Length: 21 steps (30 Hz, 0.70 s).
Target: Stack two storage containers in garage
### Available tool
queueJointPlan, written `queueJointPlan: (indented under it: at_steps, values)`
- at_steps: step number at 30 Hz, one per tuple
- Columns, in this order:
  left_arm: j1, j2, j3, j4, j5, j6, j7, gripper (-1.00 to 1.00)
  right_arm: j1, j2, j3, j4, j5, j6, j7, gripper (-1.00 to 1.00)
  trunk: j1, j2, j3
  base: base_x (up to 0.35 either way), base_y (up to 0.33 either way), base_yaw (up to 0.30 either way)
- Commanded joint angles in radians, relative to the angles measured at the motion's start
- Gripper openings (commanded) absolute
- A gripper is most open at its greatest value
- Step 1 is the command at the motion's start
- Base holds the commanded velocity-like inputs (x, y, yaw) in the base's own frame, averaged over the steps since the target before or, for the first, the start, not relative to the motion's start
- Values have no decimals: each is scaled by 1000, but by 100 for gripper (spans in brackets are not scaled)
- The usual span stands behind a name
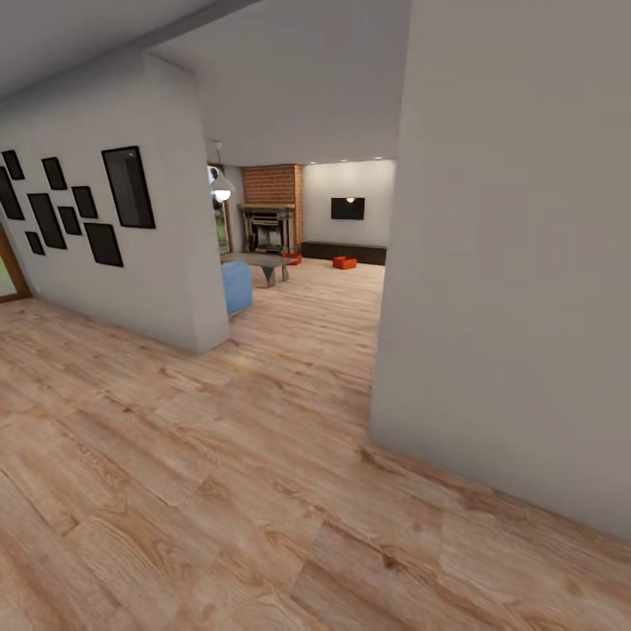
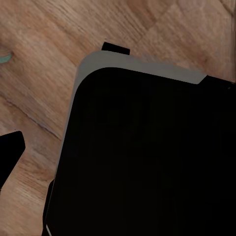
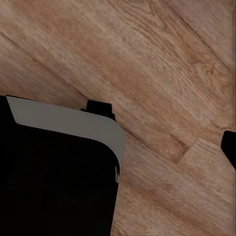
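Far ahead, through the hallway opening, lies the living room (image 1: 346, 188) with a brick chimney (image 1: 272, 184), a black TV (image 1: 348, 208) and a long dark bench (image 1: 343, 251). One orange-red storage container (image 1: 344, 262) sits on the wood floor in front of the bench. A second orange-red shape (image 1: 293, 258) lies by the fireplace, too small to make out. The garage and its floor are out of view. One dark fingertip (image 2: 11, 152) of my left gripper shows at the picture's edge over wood planks, and one fingertip (image 3: 230, 147) of my right gripper does likewise. Both hold nothing.
A grey wall corner (image 1: 491, 289) stands close on the right; a wall with black picture frames (image 1: 114, 237) ends at a corner on the left. Beyond are a blue seat (image 1: 237, 286) and a low table (image 1: 267, 263). My black base (image 2: 147, 157) fills much of both wrist views.
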Motion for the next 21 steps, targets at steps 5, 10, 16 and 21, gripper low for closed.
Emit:
queueJointPlan:
  at_steps: [5, 10, 16, 21]
  values:
    - [0, 0, 2, -1, 4, -1, 1, 100, -1, 0, 5, 3, 10, -3, -6, 100, 1, 0, -1, 322, 0, 0]
    - [0, 0, 2, -1, 4, -1, 1, 100, -2, 0, 6, 3, 10, -3, -6, 100, 1, 0, -1, 322, 0, 0]
    - [0, 0, 2, -1, 4, -1, 1, 100, -2, 1, 4, 3, 10, -2, -7, 100, 1, 0, -1, 322, 0, 0]
    - [0, 0, 2, -1, 4, -1, 1, 100, -1, 4, 4, 3, 8, -2, -7, 100, 1, 0, -1, 322, 0, 0]
